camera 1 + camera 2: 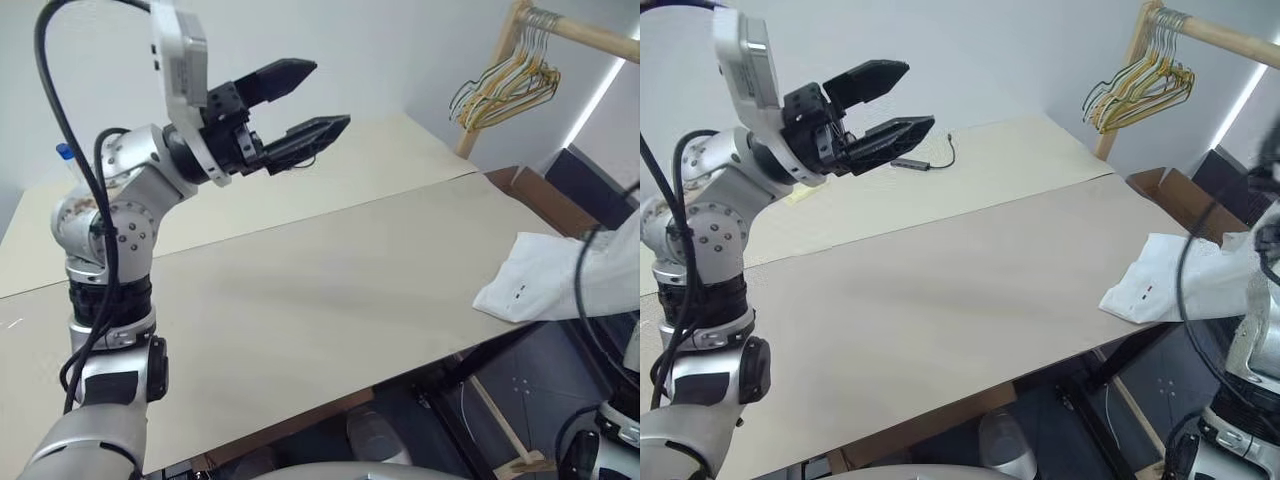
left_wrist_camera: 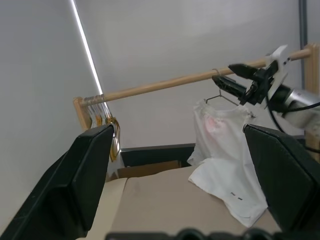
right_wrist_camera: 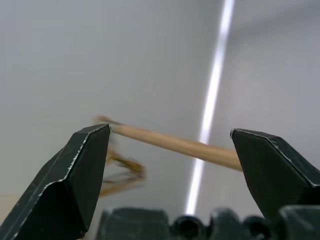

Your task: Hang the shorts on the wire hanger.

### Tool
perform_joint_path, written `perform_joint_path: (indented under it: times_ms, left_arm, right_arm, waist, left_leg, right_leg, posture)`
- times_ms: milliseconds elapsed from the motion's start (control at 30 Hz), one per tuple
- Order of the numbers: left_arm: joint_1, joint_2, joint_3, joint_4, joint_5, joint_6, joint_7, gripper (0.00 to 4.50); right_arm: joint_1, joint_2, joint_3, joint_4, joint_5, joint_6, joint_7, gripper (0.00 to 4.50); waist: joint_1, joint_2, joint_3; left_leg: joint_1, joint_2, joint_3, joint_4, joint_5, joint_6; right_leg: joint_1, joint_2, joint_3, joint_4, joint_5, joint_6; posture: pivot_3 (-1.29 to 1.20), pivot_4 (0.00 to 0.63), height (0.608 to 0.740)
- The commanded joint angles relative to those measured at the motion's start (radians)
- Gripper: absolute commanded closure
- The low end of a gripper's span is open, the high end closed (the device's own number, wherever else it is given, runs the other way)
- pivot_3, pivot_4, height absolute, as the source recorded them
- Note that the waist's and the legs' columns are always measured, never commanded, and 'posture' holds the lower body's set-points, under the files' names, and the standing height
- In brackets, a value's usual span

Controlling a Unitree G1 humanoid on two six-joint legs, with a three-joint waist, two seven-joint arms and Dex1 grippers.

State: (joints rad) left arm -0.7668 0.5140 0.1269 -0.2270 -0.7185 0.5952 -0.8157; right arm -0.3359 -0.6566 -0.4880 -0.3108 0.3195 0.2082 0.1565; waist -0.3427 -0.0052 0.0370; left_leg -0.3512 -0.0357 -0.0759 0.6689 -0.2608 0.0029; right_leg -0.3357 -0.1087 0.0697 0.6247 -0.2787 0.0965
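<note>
The left gripper (image 1: 305, 100) is raised above the far left part of the table (image 1: 300, 300), its two black fingers spread wide with nothing between them. In the left wrist view the right gripper (image 2: 231, 78) is up beside the wooden rail (image 2: 165, 85), fingers also parted and empty, just by the hook of the wire hanger (image 2: 220, 97).

The shorts (image 2: 225, 160) hang from that hanger under the rail, and their lower part drapes onto the right edge of the table, two small dark marks near the hem. From the head camera they lie as a white heap (image 1: 1170, 280) at the table's right edge, partly crossed by a black cable (image 1: 1185, 270).

A bunch of yellow, green and white hangers (image 1: 505, 90) hangs at the far end of the rail, well apart from the shorts. A small dark cable (image 1: 925, 160) lies on the far part of the table. An open cardboard box (image 1: 545, 195) sits past the table's right end.

Most of the hanger's wire is hidden inside the fabric.
</note>
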Motion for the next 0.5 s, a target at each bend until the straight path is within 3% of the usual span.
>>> perform_joint_path:
  times_ms: [33,233,500]
  left_arm:
    - [0.088,0.065,-0.010,-0.053,0.088,-0.071,-0.018,0.00]
    - [0.312,0.183,0.002,-0.157,0.158,-0.094,-0.040,0.00]
    - [0.533,0.256,0.084,-0.291,0.137,-0.058,-0.036,0.00]
  right_arm:
    - [-0.091,-0.037,0.128,0.031,0.084,0.017,0.214,0.03]
    - [-0.216,-0.080,0.366,0.207,0.108,0.056,0.586,0.03]
    - [-0.260,-0.076,0.503,0.316,0.083,0.060,0.837,0.03]
  waist:
    - [0.002,-0.001,0.000]
    - [0.060,-0.005,0.003]
    - [0.193,-0.004,0.004]
  left_leg:
    - [0.002,0.000,0.000,0.000,0.000,0.000]
    - [-0.002,0.001,-0.001,-0.001,0.000,0.000]
    - [-0.020,0.001,-0.001,-0.001,0.001,-0.001]
  right_leg:
    - [0.000,0.000,0.000,0.000,0.000,0.000]
    - [-0.009,0.000,0.001,0.001,0.003,-0.006]
    - [-0.033,0.000,0.001,0.007,0.008,-0.013]
  posture:
    - [-0.25,0.000,0.740]
    - [-0.14,0.000,0.740]
    - [-0.07,0.000,0.740]
